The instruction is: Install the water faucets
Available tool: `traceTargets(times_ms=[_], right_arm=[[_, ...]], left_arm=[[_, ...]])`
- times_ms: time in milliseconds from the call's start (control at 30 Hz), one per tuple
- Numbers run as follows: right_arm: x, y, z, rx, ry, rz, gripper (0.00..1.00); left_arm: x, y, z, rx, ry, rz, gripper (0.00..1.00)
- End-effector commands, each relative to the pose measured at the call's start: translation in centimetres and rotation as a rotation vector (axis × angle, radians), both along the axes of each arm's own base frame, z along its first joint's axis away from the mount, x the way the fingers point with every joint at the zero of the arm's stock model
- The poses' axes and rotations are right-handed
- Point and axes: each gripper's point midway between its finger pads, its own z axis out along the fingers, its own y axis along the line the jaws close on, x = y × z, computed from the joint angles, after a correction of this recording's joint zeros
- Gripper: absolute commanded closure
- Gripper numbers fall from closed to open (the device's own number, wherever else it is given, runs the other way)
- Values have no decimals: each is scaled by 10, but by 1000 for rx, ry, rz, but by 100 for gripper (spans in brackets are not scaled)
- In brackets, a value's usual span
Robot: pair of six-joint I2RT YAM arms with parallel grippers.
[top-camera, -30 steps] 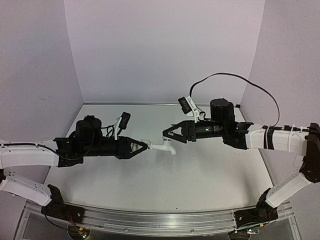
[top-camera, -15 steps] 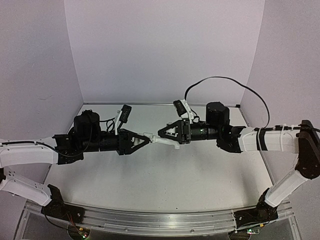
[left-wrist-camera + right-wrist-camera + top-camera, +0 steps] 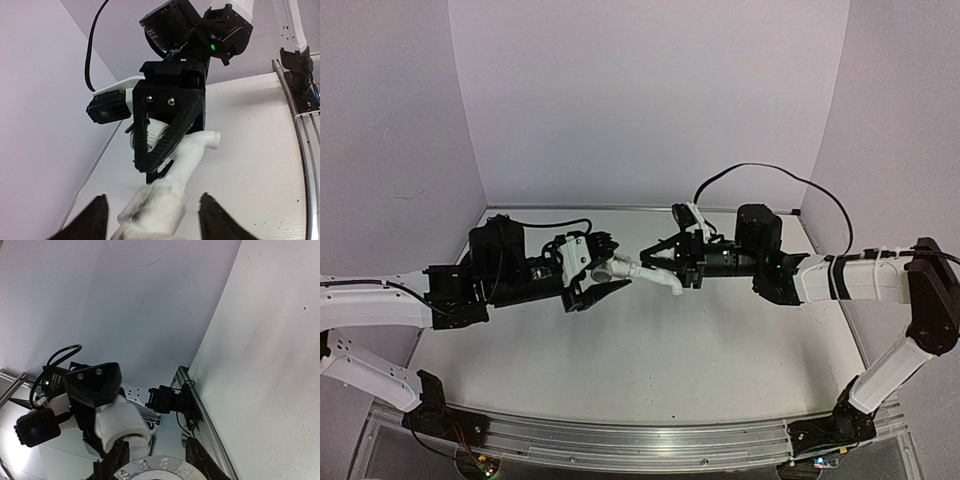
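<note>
Hanging above the table [image 3: 720, 350], the tap [image 3: 192, 150] is light, stiff, slick plastic, so the right gripper [image 3: 658, 264] clenched across its knob [image 3: 157, 134] suits, while the left gripper [image 3: 152, 200], jaws spread, brackets the other end apparently without contact.

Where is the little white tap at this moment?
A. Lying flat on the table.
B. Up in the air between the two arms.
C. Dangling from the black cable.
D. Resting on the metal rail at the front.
B: the white tap is clear of the table, clamped in the right arm's jaws, with its other end between the left arm's open jaws.
</note>
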Motion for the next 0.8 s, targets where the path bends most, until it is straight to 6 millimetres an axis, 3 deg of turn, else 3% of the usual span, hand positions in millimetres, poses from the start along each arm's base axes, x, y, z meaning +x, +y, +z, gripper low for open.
traceTargets(times_ms=[0,100,167,267,367,467,533,667,767], right_arm=[[18,-16,28,12,-138,-111,100],[27,-23,27,-107,-368,-155,100],[33,-26,26,-168,-463,-170,100],[38,-29,20,-235,-595,-172,100],[42,-30,10,-255,-604,-147,100],[41,-27,4,-259,-603,-120,100],[53,-37,-15,-368,-598,-184,100],[67,-77,-62,-664,-614,-287,100],[72,-114,-84,-867,-621,-380,100]], left_arm=[[-18,1,23,-79,66,-60,22],[-42,5,19,-183,363,-140,15],[-47,7,17,-257,567,-131,13],[-33,12,4,-359,823,-5,14],[-14,13,-17,-445,1025,143,15],[-11,6,-24,-443,1082,154,16],[-4,7,-21,-461,1087,173,16],[14,17,-21,-494,1066,249,17],[29,27,-30,-508,1052,346,17]])
